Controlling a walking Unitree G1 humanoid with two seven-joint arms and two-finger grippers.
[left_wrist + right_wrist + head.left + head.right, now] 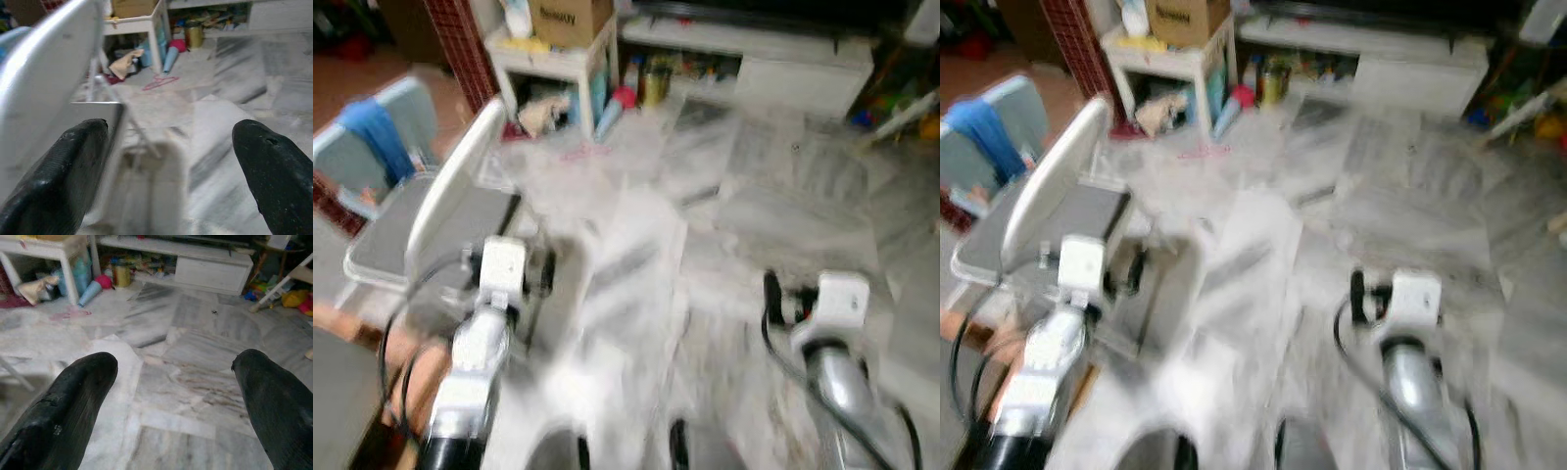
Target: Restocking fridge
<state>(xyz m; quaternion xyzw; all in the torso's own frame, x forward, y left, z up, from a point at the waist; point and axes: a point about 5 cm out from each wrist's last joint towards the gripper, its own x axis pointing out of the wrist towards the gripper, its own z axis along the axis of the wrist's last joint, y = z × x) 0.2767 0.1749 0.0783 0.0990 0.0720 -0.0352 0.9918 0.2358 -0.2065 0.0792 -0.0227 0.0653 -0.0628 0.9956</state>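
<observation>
Both grippers, left gripper (pixel 168 166) and right gripper (pixel 173 401), spread wide, empty. I see blurred view; white chair (pixel 460 176) at 10 o'clock risks left-arm snag.

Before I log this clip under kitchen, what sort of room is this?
Likely a cluttered living or store room in a home, not clearly a kitchen: marble floor, a small white table with a cardboard box on top, and a long low white cabinet along the wall.
</observation>
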